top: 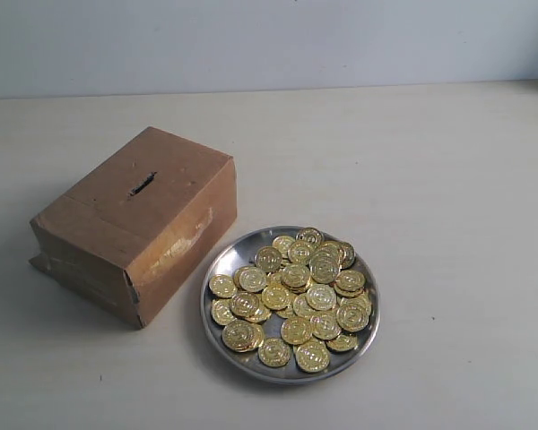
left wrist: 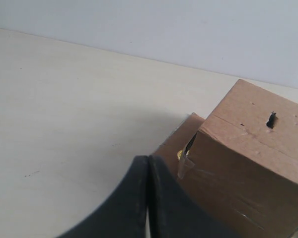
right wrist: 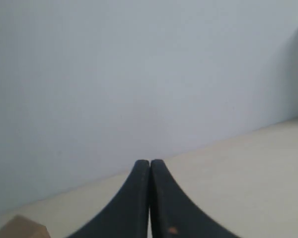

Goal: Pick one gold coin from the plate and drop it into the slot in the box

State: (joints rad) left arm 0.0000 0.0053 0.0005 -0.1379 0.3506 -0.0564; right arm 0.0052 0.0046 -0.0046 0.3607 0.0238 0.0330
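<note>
The brown cardboard box (top: 136, 219) stands on the table left of centre, its dark slot (top: 142, 184) on top. To its right lies the round silver plate (top: 220, 269), heaped with several gold coins (top: 296, 291). Neither gripper shows in the exterior view. In the left wrist view my left gripper (left wrist: 148, 159) is shut and empty, close to the box (left wrist: 253, 168), whose slot (left wrist: 271, 119) faces up. In the right wrist view my right gripper (right wrist: 150, 162) is shut and empty, facing the wall, with a box corner (right wrist: 21, 227) at the frame's edge.
A pale table (top: 430, 161) stretches around the box and plate, ending at a light wall (top: 269, 40) behind. A bit of gold (left wrist: 180, 154) shows at a torn seam in the box's side.
</note>
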